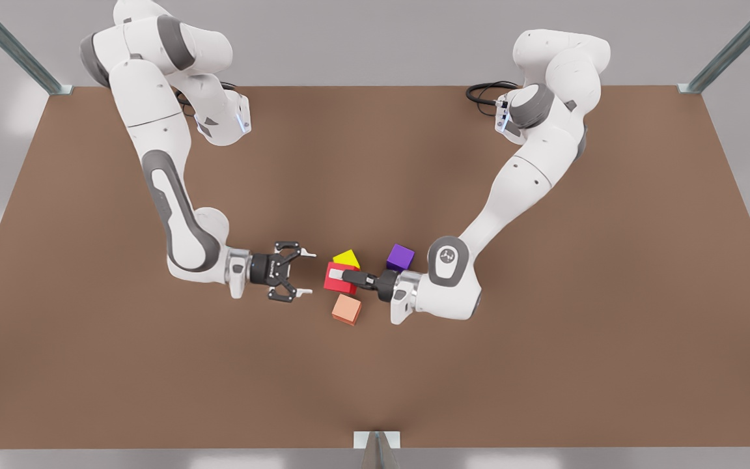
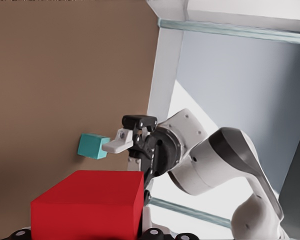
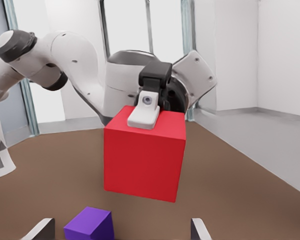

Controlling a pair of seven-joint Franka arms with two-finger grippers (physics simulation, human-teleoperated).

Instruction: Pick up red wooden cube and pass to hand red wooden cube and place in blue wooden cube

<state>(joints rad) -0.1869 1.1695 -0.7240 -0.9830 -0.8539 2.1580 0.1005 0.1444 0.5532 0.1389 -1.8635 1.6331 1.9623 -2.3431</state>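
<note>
Brown worktop below — left gripper fingers pinch the red wooden cube, bright, matte, plain-faced; right gripper fingers spread just beside it.

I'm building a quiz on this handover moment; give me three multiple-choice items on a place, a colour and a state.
1. In the front view, the orange cube lies:
A. on the purple cube
B. on the table, just nearer the camera than the red cube
C. at the table's far edge

2. The cube beyond the open end effector in the left wrist view is:
A. teal
B. yellow
C. purple

3. The right end effector is:
A. shut on the red cube
B. shut on nothing
C. open

Answers: 1 B, the orange cube sits just under the red cube in the picture. 2 A, the teal cube shows there. 3 C, the right end effector has spread fingers, while the left end effector grips the red cube.
</note>
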